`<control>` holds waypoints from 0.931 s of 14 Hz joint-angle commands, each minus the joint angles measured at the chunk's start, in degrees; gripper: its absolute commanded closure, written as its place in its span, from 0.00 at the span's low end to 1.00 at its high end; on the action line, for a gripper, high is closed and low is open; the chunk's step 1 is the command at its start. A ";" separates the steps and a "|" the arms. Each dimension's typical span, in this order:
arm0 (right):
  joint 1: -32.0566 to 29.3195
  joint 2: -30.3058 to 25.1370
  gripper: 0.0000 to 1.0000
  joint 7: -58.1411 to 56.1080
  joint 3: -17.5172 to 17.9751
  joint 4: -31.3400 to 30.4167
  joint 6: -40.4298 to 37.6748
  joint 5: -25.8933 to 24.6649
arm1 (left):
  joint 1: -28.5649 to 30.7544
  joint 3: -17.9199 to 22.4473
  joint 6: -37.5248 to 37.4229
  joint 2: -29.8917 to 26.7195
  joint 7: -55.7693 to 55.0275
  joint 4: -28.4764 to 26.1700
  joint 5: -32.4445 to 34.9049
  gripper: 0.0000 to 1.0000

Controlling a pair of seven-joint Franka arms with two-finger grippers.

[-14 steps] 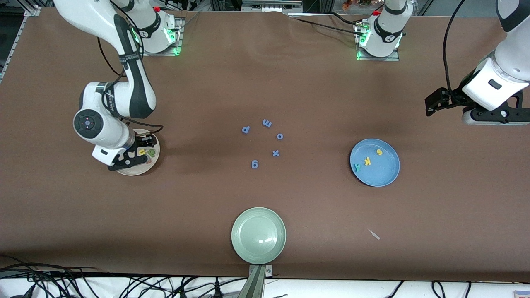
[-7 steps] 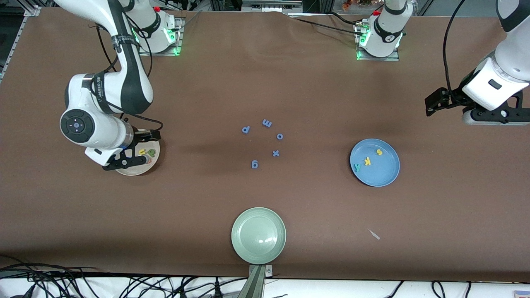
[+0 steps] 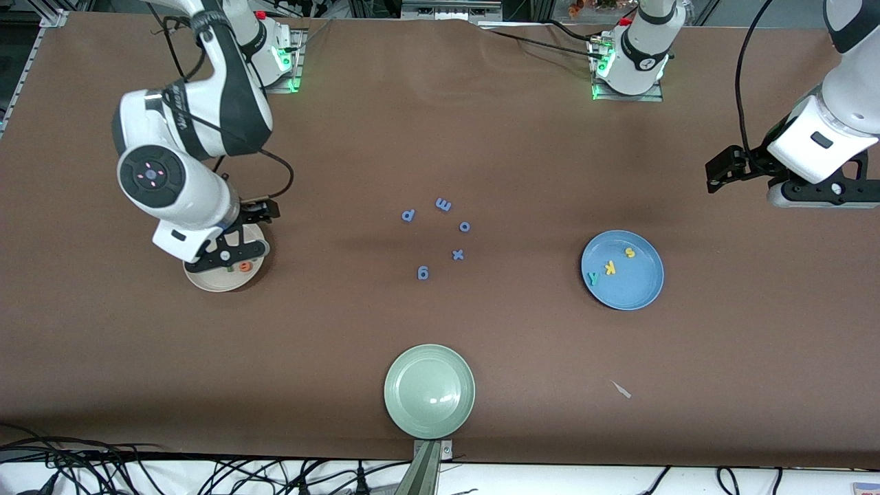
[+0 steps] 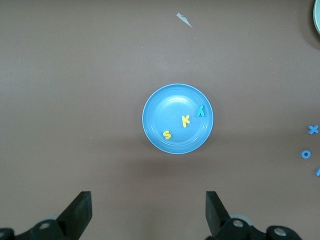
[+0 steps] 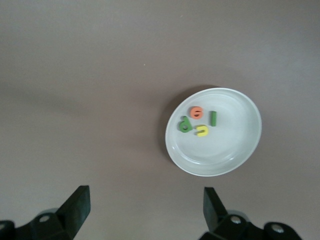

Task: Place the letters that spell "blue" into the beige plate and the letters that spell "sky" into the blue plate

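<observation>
The beige plate (image 3: 203,280) (image 5: 227,150) lies toward the right arm's end of the table. It holds the orange "e" (image 5: 196,113) (image 3: 243,267), dark-green "l" (image 5: 213,119), green "b" (image 5: 184,124) and yellow "u" (image 5: 201,131). My right gripper (image 3: 227,251) (image 5: 145,210) hangs open and empty, raised over the plate's rim. The blue plate (image 3: 643,289) (image 4: 170,102) holds yellow "s" (image 3: 629,252) (image 4: 167,134), yellow-orange "k" (image 3: 609,268) (image 4: 186,120) and teal "y" (image 3: 592,278) (image 4: 200,111). My left gripper (image 3: 821,196) (image 4: 148,212) waits open, high over the table's left-arm end.
Several periwinkle letters (image 3: 443,204) lie in the table's middle, among them an "x" (image 3: 458,254) (image 4: 313,129) and an "o" (image 3: 465,226) (image 4: 305,154). A pale green plate (image 3: 412,419) sits near the front edge. A small pale scrap (image 3: 622,390) lies nearer the camera than the blue plate.
My right arm has lifted its gripper up out of the beige plate, uncovering the orange "e". The left arm has not moved.
</observation>
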 commanded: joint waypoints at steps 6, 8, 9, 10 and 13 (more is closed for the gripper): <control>-18.57 -17.94 0.00 -0.02 9.85 -6.31 -0.50 -0.36 | -0.07 0.22 -0.44 -0.54 1.01 0.34 -1.42 0.00; -20.24 -19.35 0.00 -0.11 9.94 -6.22 -2.61 0.16 | -0.07 0.13 -0.44 -0.54 1.01 0.34 -1.42 0.00; -20.42 -19.53 0.00 -0.20 9.85 -6.31 -2.79 0.17 | -0.07 0.22 -0.44 -0.54 0.92 0.34 -1.42 0.00; -20.51 -19.54 0.00 -0.20 9.76 -6.31 -3.05 0.17 | -0.24 0.13 -0.44 -0.54 0.57 0.34 -1.42 0.00; -20.51 -18.74 0.00 0.50 9.41 -5.78 -2.62 0.51 | -0.24 0.13 -0.44 -0.54 0.57 0.34 -1.42 0.00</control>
